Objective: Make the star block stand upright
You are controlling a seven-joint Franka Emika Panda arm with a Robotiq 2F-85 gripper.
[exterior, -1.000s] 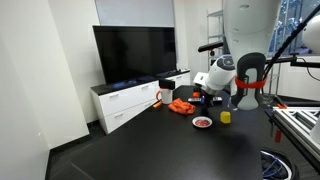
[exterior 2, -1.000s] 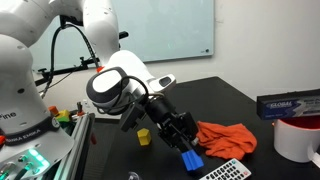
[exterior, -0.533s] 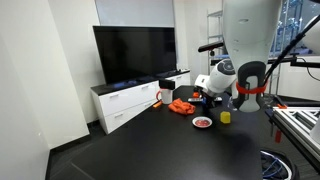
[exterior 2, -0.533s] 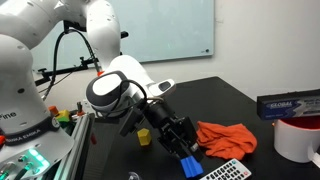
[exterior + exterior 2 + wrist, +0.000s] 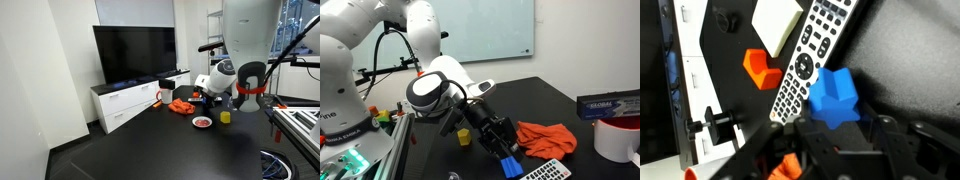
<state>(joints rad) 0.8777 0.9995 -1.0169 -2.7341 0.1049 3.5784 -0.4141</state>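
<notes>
Exterior view, counter [image 5: 140,145]: the arm [image 5: 222,76] reaches down at the far end, too small to judge.
Exterior view, pincer [image 5: 503,152]: seems closed on the blue star block [image 5: 511,164], low over the counter. The remote control [image 5: 545,172] is just right.
Wrist view, risk: if let go tilted, the block may topple onto the remote or roll towards the orange block [image 5: 762,68].

place: office-lab | signs: large television [image 5: 135,55], wall whiteboard [image 5: 485,28], white cabinet [image 5: 125,103]
</notes>
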